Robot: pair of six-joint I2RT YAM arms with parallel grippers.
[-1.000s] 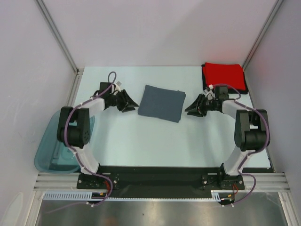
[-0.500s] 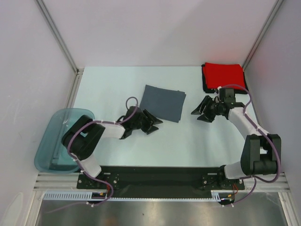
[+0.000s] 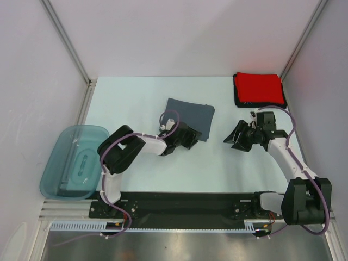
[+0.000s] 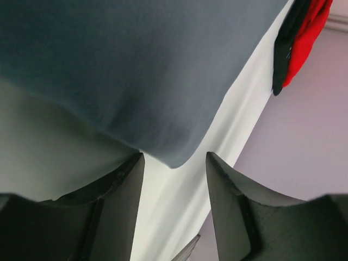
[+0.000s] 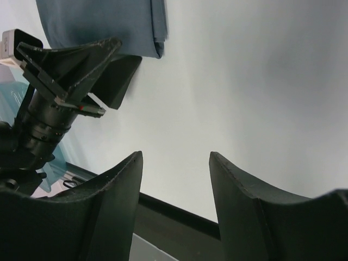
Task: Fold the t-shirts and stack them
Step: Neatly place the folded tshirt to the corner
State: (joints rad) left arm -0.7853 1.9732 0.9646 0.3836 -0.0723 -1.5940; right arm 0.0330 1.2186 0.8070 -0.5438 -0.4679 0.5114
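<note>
A slate blue-grey t-shirt (image 3: 187, 115) lies folded into a flat rectangle at mid-table. My left gripper (image 3: 194, 136) is low at its near edge, open. In the left wrist view the shirt (image 4: 136, 65) fills the top, and its corner sits just ahead of the gap of the open gripper (image 4: 174, 157). A red t-shirt (image 3: 259, 88) lies folded at the far right on a black t-shirt (image 3: 237, 98); both, red (image 4: 307, 38) and black (image 4: 284, 51), also show in the left wrist view. My right gripper (image 3: 235, 139) is open and empty, right of the grey shirt (image 5: 103, 22), over bare table (image 5: 175, 155).
A translucent teal tub (image 3: 73, 163) stands at the table's left edge. White walls with metal posts close in the back and sides. The black rail (image 3: 185, 202) carrying the arm bases runs along the near edge.
My left arm swung from the shirt's left side round to its near edge. My right gripper drew back toward the near right. Both grippers opened wider.
</note>
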